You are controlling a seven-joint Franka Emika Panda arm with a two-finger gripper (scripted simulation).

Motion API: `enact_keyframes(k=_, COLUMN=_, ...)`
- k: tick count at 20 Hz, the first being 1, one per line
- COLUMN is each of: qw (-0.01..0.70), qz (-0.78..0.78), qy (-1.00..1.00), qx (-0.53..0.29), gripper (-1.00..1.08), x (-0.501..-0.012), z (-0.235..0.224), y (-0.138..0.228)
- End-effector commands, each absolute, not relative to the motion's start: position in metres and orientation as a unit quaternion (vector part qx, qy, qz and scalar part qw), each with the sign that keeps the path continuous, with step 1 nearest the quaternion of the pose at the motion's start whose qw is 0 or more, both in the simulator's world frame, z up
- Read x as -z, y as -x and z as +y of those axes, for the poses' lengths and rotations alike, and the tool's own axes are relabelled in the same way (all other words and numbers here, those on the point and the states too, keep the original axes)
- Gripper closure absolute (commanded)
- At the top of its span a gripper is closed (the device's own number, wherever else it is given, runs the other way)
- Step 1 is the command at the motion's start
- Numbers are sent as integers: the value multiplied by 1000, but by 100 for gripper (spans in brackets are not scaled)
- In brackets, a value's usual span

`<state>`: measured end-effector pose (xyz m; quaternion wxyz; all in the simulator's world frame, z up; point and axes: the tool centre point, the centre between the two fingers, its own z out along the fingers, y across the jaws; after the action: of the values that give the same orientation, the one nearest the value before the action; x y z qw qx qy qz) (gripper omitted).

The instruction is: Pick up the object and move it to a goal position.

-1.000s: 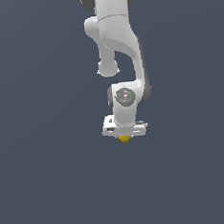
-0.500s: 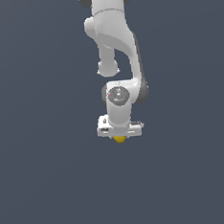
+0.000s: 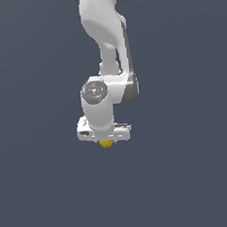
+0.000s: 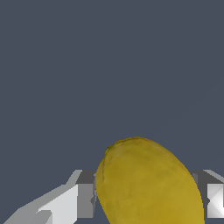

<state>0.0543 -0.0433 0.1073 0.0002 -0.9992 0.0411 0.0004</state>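
Note:
The object, a small yellow lemon-like lump (image 3: pixel 106 144), pokes out just below the white hand of the arm in the exterior view. In the wrist view the same object (image 4: pixel 146 183) fills the space between the two grey-white fingers (image 4: pixel 83 194), which press against its sides. My gripper (image 3: pixel 106 141) is shut on the object and holds it above the dark grey floor. Most of the lump is hidden behind the hand in the exterior view. No goal marker shows in either view.
The white arm (image 3: pixel 107 48) comes down from the top of the exterior view. A plain dark grey surface (image 3: pixel 189 177) lies all around.
The arm has carried the object toward the exterior view's left. The grip on the object looks unchanged.

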Motion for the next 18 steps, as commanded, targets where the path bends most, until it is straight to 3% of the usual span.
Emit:
enact_keyframes(k=1, qw=0, qz=41, qy=999, qx=0, gripper=108, x=-125, z=-63, y=-64)
enact_keyframes(k=9, qw=0, qz=41, qy=999, qx=0, gripper=108, x=-164, z=-109, y=-90)
enact_keyframes(k=18, qw=0, qz=41, qy=999, qx=0, gripper=108, x=-180, z=-127, y=-102)
